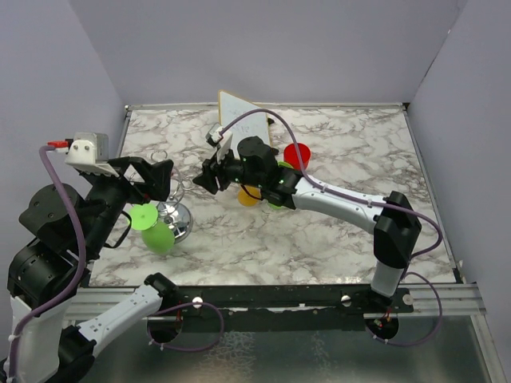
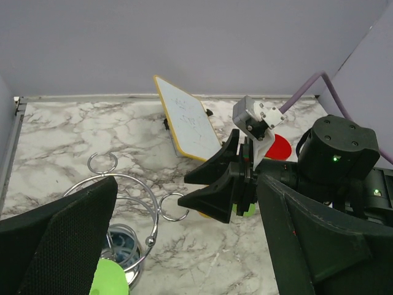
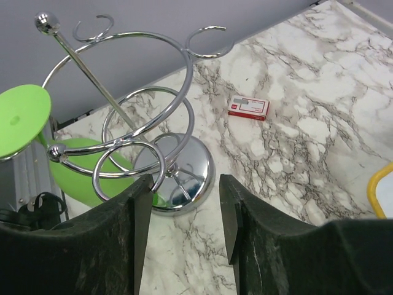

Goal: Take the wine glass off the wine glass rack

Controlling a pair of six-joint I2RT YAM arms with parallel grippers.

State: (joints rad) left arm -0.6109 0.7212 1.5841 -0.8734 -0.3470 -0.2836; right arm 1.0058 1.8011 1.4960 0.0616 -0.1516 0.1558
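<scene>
you are looking at a grey-veined white marble tabletop (image 1: 319, 231) with the wine glass rack (image 3: 181, 175), a shiny chrome stand with a domed round base, a ball-topped stem and curled wire arms, upright toward its left side. the wine glass (image 3: 83, 169), bright green and opaque, is on the rack: it hangs tilted in a wire arm on the side facing your left arm, flat foot above, bowl below and close beside the base; whether bowl and base touch cannot be told. the left gripper (image 1: 164, 179) is above the rack, its fingers spread fully wide with nothing between them. the right gripper (image 3: 184, 184) points at the rack from the right, near but apart, its fingers parted by a moderate gap and pinching nothing. a small red-and-white box (image 3: 248, 108) lies flat on the marble near the rack. a white board with a yellow edge (image 2: 187, 126) leans tilted by the far wall, and a red round object (image 1: 297, 155) sits beside the right arm.
</scene>
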